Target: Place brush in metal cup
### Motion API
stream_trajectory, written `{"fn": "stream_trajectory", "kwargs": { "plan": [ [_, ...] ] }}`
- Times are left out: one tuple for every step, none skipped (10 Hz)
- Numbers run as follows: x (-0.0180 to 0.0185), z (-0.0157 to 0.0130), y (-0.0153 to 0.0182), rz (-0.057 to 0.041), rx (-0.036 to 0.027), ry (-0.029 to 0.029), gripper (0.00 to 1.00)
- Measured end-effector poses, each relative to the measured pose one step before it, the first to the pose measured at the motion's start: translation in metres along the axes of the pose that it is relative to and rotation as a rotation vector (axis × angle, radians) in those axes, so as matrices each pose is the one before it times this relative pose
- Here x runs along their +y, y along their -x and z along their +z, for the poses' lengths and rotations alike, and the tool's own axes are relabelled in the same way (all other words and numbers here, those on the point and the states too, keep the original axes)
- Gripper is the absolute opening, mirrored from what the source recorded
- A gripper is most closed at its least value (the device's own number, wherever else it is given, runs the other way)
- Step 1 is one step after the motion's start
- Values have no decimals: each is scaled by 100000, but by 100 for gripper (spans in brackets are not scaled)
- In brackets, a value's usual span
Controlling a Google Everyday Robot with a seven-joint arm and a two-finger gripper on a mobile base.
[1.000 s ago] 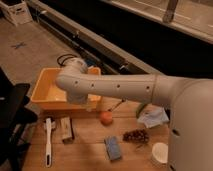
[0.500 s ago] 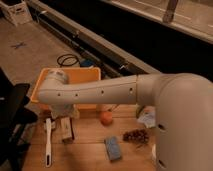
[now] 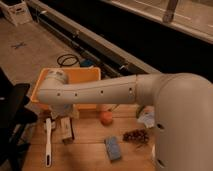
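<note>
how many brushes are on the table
1: the white brush lies at the left of the table, near the gripper by the orange tray. The arm could hide others.

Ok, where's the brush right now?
The brush lies flat at the left of the wooden table in the camera view, beside a small box; the gripper hangs just beyond its far end, by the orange bin.

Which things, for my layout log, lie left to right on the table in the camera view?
brush → small brown block → orange ball → dark cluster. The tool hangs under the arm, just beyond the brush and block.
</note>
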Motion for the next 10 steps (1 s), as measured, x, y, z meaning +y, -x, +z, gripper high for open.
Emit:
{"fn": "stream_trajectory", "kwargs": {
  "plan": [
    [-976, 544, 127, -3356, -1059, 147, 71],
    [-1861, 1053, 81, -4484, -1460, -615, 71],
    [-1601, 940, 39, -3526, -1517, -758, 71],
    [-1370, 922, 57, -3263, -1579, -594, 71],
    [-1288, 1041, 109, -3464, -2007, -878, 71],
    [-891, 977, 38, -2748, -1994, -2112, 71],
    [-598, 1042, 80, -2064, -2448, -2601, 71],
    [-713, 984, 191, -1982, -2570, -2233, 71],
    [-648, 957, 206, -1855, -2560, -2065, 71],
    [-272, 797, 114, -1047, -2057, -1625, 71]
  ]
}}
